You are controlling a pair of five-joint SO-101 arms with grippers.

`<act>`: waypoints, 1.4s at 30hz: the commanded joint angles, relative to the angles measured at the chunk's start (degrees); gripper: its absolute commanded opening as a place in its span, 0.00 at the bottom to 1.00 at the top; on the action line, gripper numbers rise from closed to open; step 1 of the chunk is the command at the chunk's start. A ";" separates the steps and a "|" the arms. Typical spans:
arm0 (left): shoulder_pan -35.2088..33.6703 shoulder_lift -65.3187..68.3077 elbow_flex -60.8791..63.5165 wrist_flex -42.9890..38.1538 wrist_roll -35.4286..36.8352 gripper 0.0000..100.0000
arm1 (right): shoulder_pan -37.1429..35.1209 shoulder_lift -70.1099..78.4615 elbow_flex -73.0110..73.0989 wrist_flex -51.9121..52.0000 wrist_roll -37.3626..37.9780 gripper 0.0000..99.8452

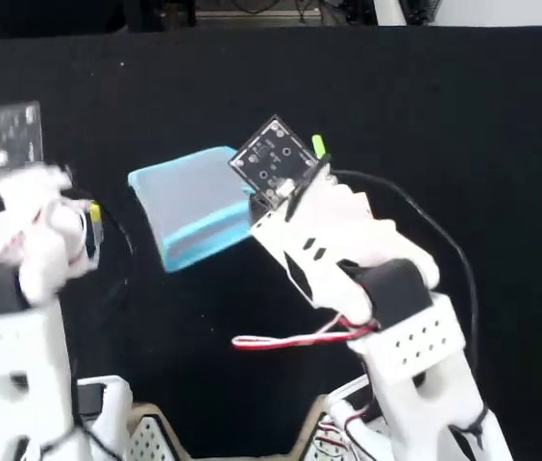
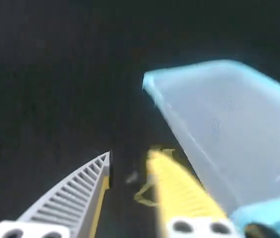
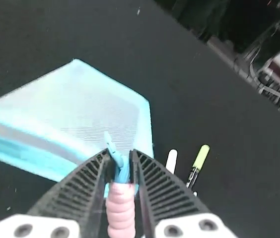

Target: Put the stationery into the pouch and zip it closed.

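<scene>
Pouch (image 1: pixel 189 197), light blue, was seen mid-frame in high view above black table (image 1: pixel 444 115), w/ green pen (image 1: pixel 318 146) near its upper-right corner. Right gripper (image 3: pixel 119 156) was clamped on its edge at a blue tab; left gripper (image 2: pixel 130 157), at frame left, was held w/ fingers spread.
</scene>
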 commanded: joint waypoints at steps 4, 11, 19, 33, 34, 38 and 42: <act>-0.22 13.80 -20.00 16.35 -6.07 0.19 | -0.88 3.74 -5.49 0.97 0.62 0.01; 2.51 0.35 -12.70 16.18 -6.07 0.23 | -2.29 6.73 -13.05 5.10 0.18 0.01; 19.21 -18.64 -2.59 14.77 -5.98 0.23 | -2.81 9.63 -14.64 5.10 0.18 0.01; 19.91 -15.03 13.23 -3.96 -3.69 0.23 | -2.81 9.45 -14.29 5.45 0.18 0.01; 19.03 -15.03 13.23 -5.27 -3.60 0.23 | -2.81 9.45 -14.29 5.54 0.18 0.01; 16.92 -14.51 13.76 -7.74 -3.60 0.23 | -2.81 9.36 -14.29 6.42 0.18 0.01; 16.66 -14.68 15.96 -8.70 -3.60 0.23 | -2.81 9.36 -14.29 6.59 0.18 0.01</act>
